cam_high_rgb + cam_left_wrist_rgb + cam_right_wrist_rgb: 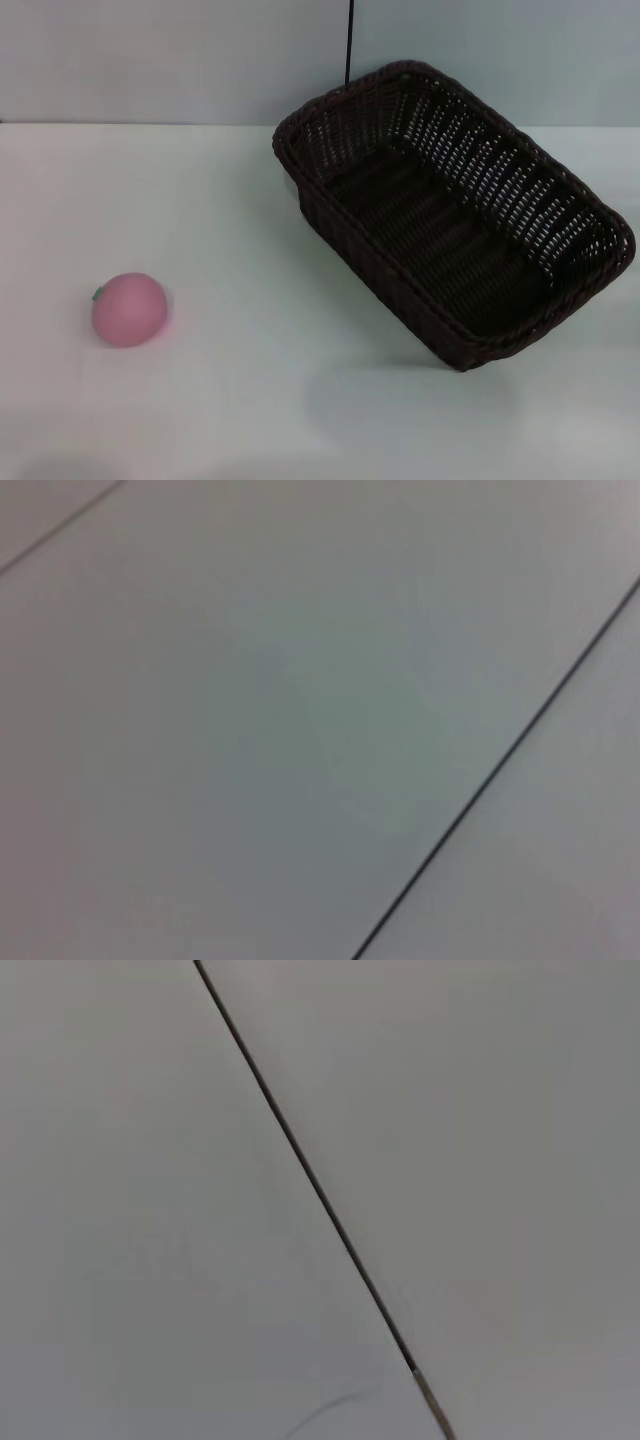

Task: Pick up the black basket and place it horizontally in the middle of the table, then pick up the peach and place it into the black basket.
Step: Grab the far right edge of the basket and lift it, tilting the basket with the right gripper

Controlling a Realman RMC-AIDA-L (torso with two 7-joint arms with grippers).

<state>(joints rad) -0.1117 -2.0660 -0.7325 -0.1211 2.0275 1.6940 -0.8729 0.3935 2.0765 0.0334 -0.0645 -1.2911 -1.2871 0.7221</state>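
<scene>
On the head camera I see the dark brown-black woven wicker basket (455,215) sitting on the plain white table (250,400), right of centre and turned diagonally, empty inside. The small round pink peach (129,309) rests on the table well apart from it, toward my left. Neither arm shows here. My left wrist camera gives me only a pale grey surface crossed by thin dark lines; the right wrist camera shows the same sort of surface with one dark line. Neither gripper is in sight, so I cannot tell how their fingers stand.
</scene>
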